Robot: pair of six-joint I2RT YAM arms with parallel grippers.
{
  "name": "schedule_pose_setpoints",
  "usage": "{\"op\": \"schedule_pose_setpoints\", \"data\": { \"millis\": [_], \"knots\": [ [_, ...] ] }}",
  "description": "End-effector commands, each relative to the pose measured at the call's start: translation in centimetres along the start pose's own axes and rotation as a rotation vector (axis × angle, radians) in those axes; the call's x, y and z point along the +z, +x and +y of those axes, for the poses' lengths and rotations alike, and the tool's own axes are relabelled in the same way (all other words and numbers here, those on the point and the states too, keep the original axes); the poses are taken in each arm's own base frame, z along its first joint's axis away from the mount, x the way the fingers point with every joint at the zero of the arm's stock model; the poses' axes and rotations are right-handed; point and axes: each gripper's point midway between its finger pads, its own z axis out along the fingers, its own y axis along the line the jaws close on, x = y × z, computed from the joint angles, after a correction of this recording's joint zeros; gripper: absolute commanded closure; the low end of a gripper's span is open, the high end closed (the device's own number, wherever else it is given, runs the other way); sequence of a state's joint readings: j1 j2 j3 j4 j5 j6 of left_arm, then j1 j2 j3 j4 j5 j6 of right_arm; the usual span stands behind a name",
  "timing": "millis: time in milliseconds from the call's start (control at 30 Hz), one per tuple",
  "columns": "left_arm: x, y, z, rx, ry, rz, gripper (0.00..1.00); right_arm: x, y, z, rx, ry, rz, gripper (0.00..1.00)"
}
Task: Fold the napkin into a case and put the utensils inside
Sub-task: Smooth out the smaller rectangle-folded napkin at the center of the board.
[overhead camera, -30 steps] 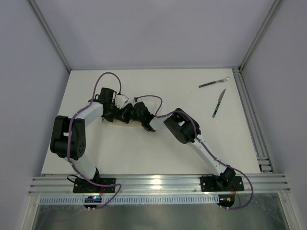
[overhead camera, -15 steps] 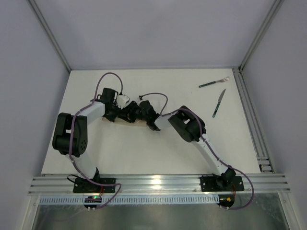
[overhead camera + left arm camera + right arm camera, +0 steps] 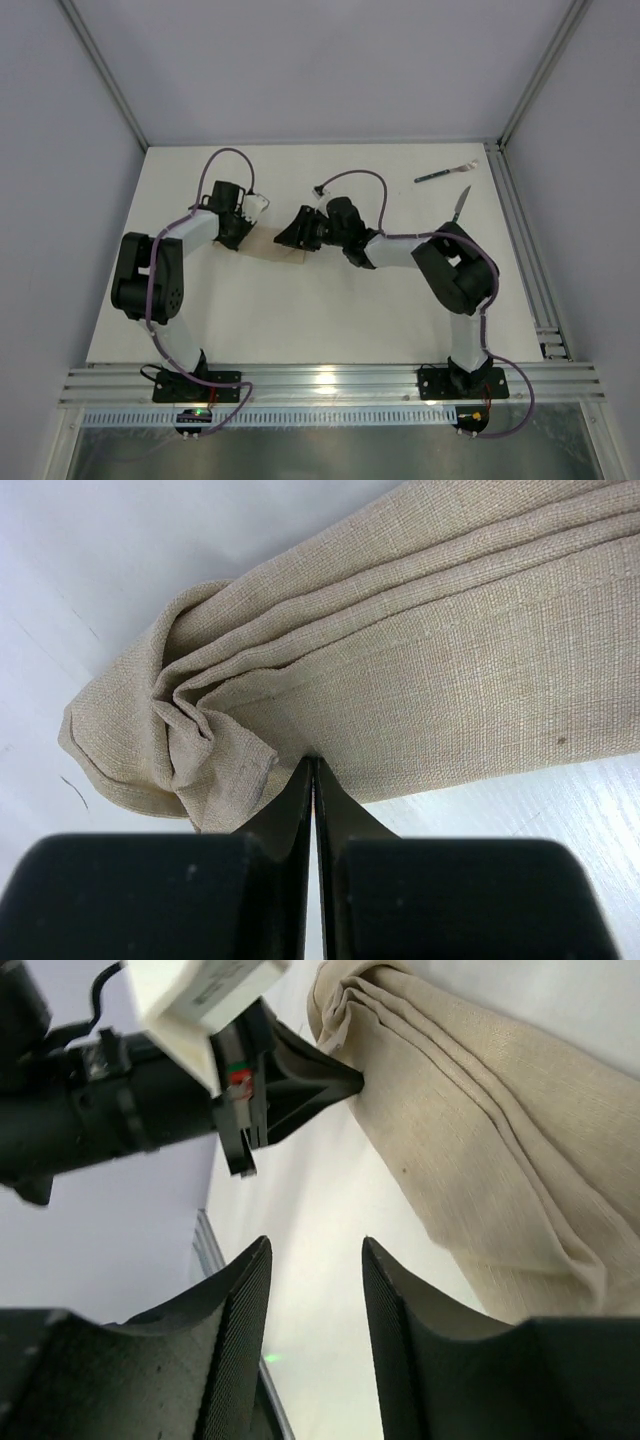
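White tabletop (image 3: 330,300) with the folded napkin (image 3: 430,650) lying lengthwise between both arms, the shut left gripper jaws pressing on it beside its bunched left end, while the right gripper (image 3: 315,1243) jaws are spread empty beside the other end.

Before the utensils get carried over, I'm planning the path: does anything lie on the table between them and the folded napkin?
No loose object shows there. Only the right arm spans that stretch of table, its elbow hiding the knife's lower end from above; the fork lies uncovered.
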State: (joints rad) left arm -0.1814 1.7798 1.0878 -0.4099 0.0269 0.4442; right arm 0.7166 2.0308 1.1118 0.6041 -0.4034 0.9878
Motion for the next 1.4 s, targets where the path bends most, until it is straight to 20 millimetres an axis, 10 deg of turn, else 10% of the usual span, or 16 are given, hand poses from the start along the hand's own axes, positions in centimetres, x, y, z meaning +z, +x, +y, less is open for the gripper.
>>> {"op": "schedule_pose_setpoints", "data": {
  "millis": [0,133,533,1000,1367],
  "knots": [
    [1.6,2.2,-0.6,-0.023,0.026,0.067,1.0,-3.9,-1.7,0.0,-0.253,0.09,0.008,0.53],
    [1.6,2.1,-0.6,-0.024,0.031,0.066,1.0,-6.0,-3.2,-2.6,-0.431,0.265,0.017,0.44],
    [1.6,2.1,-0.6,-0.025,0.032,0.067,1.0,-2.5,-4.7,-3.8,-0.62,0.154,0.133,0.42],
    [1.4,1.8,-0.3,-0.026,0.023,0.067,1.0,-0.5,-1.9,-7.5,-0.529,0.161,0.282,0.49],
    [0.8,1.8,-0.2,-0.026,0.021,0.076,1.0,-0.9,-0.8,-7.3,-0.523,0.137,0.339,0.89]
  ]
}}
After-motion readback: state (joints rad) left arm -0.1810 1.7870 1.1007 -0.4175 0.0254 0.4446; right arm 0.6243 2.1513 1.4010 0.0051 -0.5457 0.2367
